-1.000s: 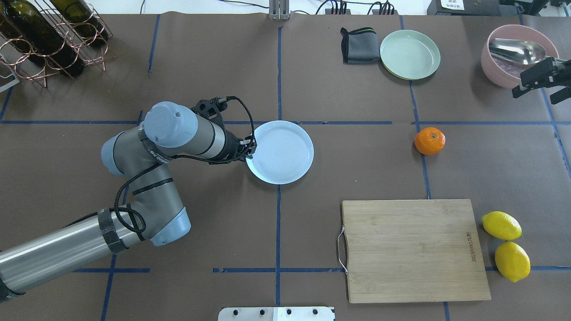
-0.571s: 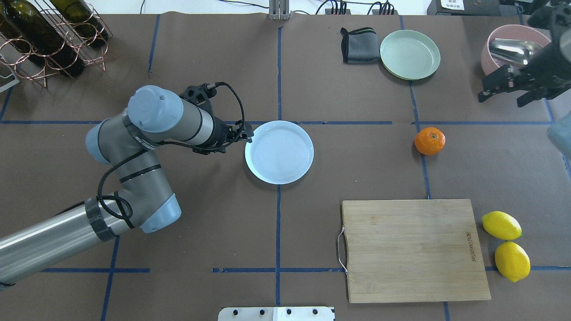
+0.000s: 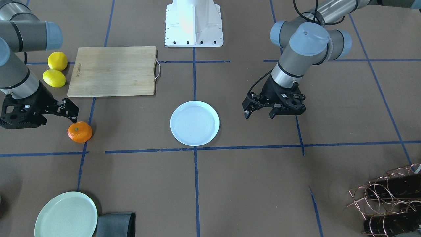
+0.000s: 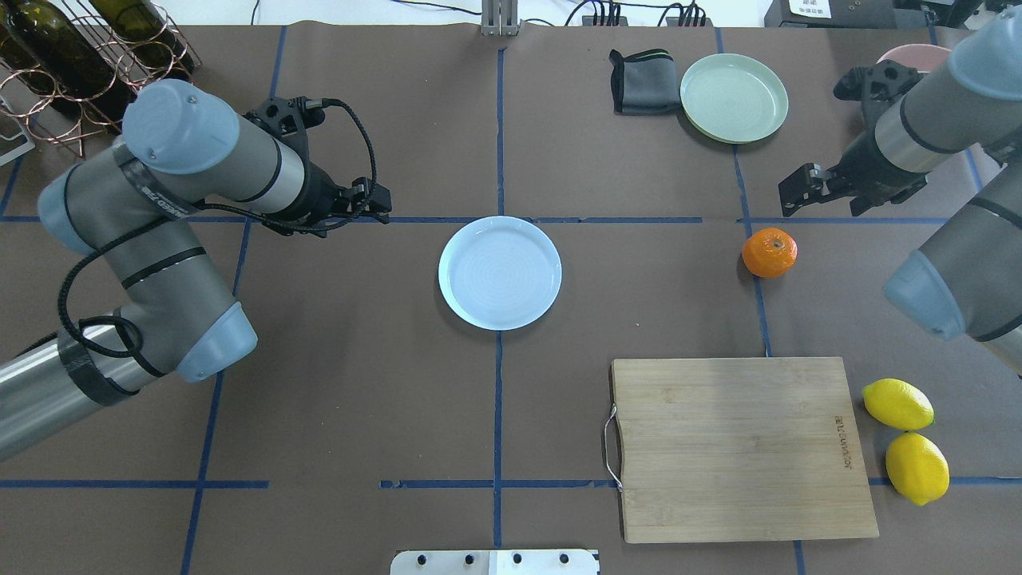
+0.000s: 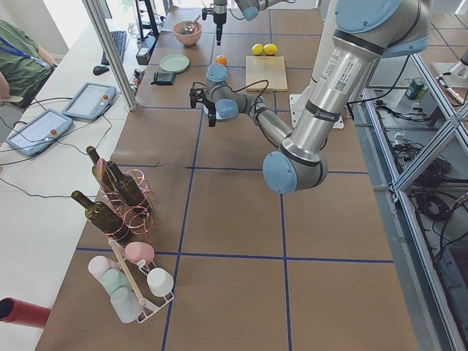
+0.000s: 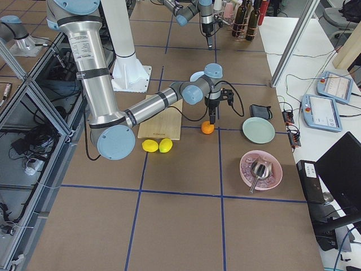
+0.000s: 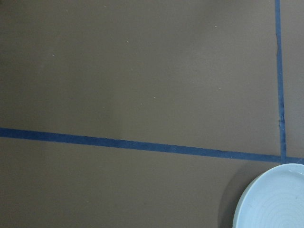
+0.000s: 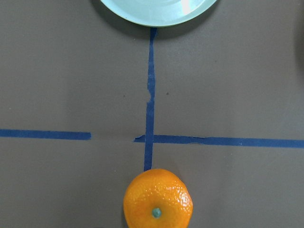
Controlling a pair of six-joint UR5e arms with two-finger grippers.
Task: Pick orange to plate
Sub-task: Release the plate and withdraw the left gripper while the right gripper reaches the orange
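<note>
The orange [image 4: 769, 252] lies on the brown table right of centre, stem dot up; it also shows at the bottom of the right wrist view [image 8: 158, 199]. The bluish-white plate [image 4: 500, 272] sits bare at the table's middle, and its rim shows in the left wrist view's corner [image 7: 273, 199]. My right gripper [image 4: 822, 206] hangs open just beyond and to the right of the orange, not touching it. My left gripper [image 3: 260, 112] is open and holds nothing, a short way off the plate's left side.
A pale green plate [image 4: 734, 97] and a folded grey cloth [image 4: 643, 82] lie at the back right. A wooden cutting board [image 4: 742, 447] and two lemons [image 4: 897, 404] lie at the front right. A bottle rack [image 4: 88, 64] stands at the back left, a pink bowl [image 6: 260, 169] far right.
My left gripper has drawn back from the plate's left rim, up and to the left. My right arm has swung in from the right edge toward the orange.
</note>
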